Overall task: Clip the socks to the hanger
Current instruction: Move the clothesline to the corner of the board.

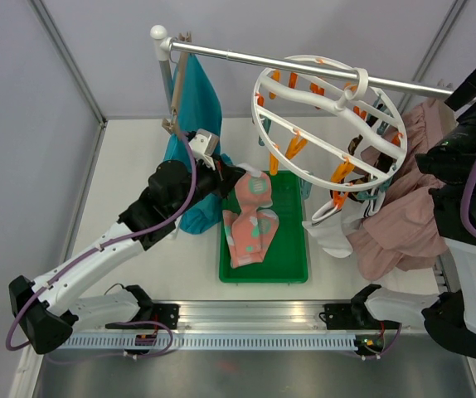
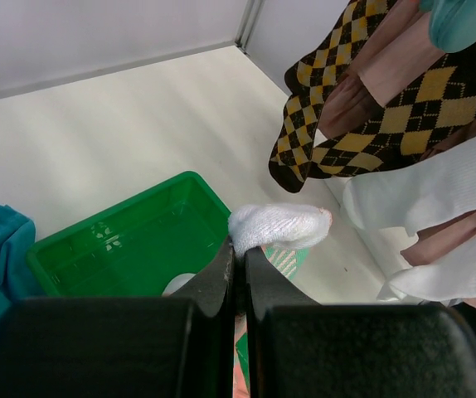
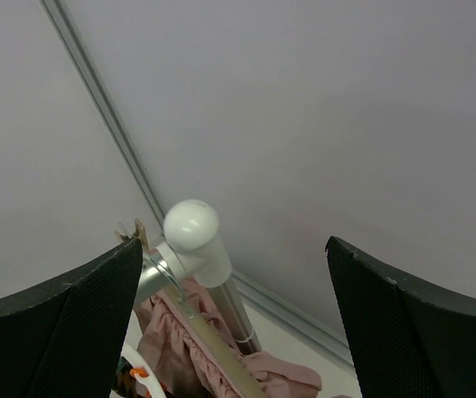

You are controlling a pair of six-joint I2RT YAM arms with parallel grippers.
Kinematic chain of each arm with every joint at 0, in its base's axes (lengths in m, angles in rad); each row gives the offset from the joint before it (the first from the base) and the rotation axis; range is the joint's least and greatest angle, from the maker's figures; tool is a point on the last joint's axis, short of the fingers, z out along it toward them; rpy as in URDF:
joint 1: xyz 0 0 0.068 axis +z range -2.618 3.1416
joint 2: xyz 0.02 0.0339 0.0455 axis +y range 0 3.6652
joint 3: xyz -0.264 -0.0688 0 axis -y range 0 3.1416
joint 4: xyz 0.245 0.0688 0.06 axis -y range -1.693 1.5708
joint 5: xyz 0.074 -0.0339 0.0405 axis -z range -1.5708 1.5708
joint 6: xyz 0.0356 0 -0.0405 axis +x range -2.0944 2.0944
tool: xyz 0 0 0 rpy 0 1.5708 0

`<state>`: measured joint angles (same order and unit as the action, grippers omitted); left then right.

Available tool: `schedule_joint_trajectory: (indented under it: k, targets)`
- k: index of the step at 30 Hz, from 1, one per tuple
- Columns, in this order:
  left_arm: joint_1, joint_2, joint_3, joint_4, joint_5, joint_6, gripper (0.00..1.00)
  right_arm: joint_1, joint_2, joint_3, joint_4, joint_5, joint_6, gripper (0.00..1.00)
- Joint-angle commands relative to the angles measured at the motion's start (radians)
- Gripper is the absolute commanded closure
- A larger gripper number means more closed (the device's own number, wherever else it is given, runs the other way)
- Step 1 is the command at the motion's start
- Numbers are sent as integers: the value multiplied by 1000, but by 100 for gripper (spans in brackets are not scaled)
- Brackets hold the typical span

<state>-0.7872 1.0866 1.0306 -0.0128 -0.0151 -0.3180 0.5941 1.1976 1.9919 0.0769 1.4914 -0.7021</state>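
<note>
My left gripper [image 2: 240,247] is shut on the white knitted end of a pink sock [image 2: 279,225], holding it high above the green tray [image 2: 138,240]. In the top view the pink socks [image 1: 250,224] with mint and white patches hang over that tray, their upper end held in the left gripper [image 1: 240,176]. The round white hanger [image 1: 329,124] hangs from the rail, with argyle socks [image 2: 362,108] and white socks [image 2: 437,191] clipped under it. My right gripper [image 3: 234,247] stands wide open and empty, raised in front of the rail's white end cap [image 3: 192,232].
A teal garment [image 1: 196,124] hangs at the rail's left end, beside the left arm. A dusty-pink skirt [image 1: 404,207] hangs at the right, below the hanger. The metal rail [image 1: 246,58] runs across the back. The right arm [image 1: 470,166] stands tall at the right edge.
</note>
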Motion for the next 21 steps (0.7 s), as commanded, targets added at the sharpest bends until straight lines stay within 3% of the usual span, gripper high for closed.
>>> schedule_joint_trajectory:
  k: [1,4,13,21]
  targets:
    - [-1,-17,2,34,40,-24,98,-4,-23,-7,-359,37,332,2]
    - [-1,-10,2,31,44,-26,98,-4,-20,-5,-511,-13,486,2]
    - [-1,-45,-7,19,20,-10,98,-42,22,-22,-434,-57,455,2]
    - [-1,-37,-7,22,20,-10,98,-83,37,2,-690,-118,665,2]
